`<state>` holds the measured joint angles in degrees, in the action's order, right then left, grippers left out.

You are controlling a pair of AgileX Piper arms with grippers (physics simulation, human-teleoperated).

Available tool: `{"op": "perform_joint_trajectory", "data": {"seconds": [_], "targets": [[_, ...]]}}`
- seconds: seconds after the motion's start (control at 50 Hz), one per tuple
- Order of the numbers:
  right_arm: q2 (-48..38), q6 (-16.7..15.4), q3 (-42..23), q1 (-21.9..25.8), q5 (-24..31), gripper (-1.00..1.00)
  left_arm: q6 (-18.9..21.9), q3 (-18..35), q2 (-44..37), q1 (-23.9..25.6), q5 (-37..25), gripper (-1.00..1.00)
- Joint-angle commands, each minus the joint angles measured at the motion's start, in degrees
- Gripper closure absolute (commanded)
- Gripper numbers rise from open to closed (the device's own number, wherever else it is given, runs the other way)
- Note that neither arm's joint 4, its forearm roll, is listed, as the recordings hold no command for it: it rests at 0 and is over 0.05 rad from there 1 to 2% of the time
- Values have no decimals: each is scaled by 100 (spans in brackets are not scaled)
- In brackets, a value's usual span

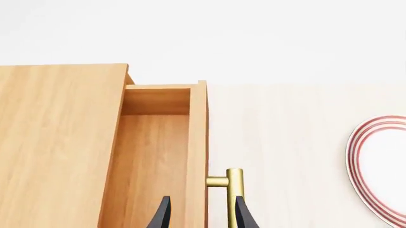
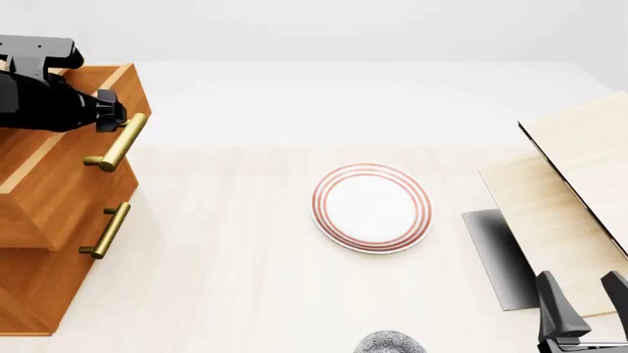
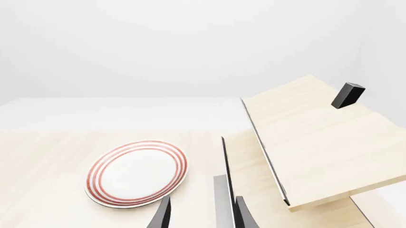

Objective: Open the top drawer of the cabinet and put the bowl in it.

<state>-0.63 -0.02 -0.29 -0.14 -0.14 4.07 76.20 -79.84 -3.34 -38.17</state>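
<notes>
The cabinet (image 2: 40,287) stands at the table's left. Its top drawer (image 2: 69,191) is pulled partway out, and the left wrist view looks down into its bare wooden inside (image 1: 152,161). My left gripper (image 2: 108,112) hovers open at the far end of the drawer's brass handle (image 2: 118,143). In the left wrist view the left gripper (image 1: 199,213) has one finger over the drawer's inside and the other by the handle (image 1: 235,183). The speckled bowl (image 2: 390,343) is cut off by the view's bottom edge. My right gripper (image 2: 579,283) is open and empty, right of the bowl.
A white red-ringed plate (image 2: 371,207) lies mid-table and also shows as the plate (image 3: 136,173) and the plate (image 1: 381,166). Pale wooden boards (image 2: 569,191) slope up at the right, just ahead of the right gripper (image 3: 201,204), with a small black block (image 3: 347,95) on top. The second drawer's handle (image 2: 106,229) is below.
</notes>
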Motion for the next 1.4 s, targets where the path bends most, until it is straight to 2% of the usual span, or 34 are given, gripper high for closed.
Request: {"op": "perform_joint_trajectory", "data": {"seconds": [0.02,0.24,1.4], "targets": [[11,1,5,3,2,-100,-19,-48,-15,24,23,-100],[10,2,5,1,2,-100,-102,42,-38,274,-33,-100],[11,1,5,4,2,-100,-118,157,-224,809,-41,-100]]}}
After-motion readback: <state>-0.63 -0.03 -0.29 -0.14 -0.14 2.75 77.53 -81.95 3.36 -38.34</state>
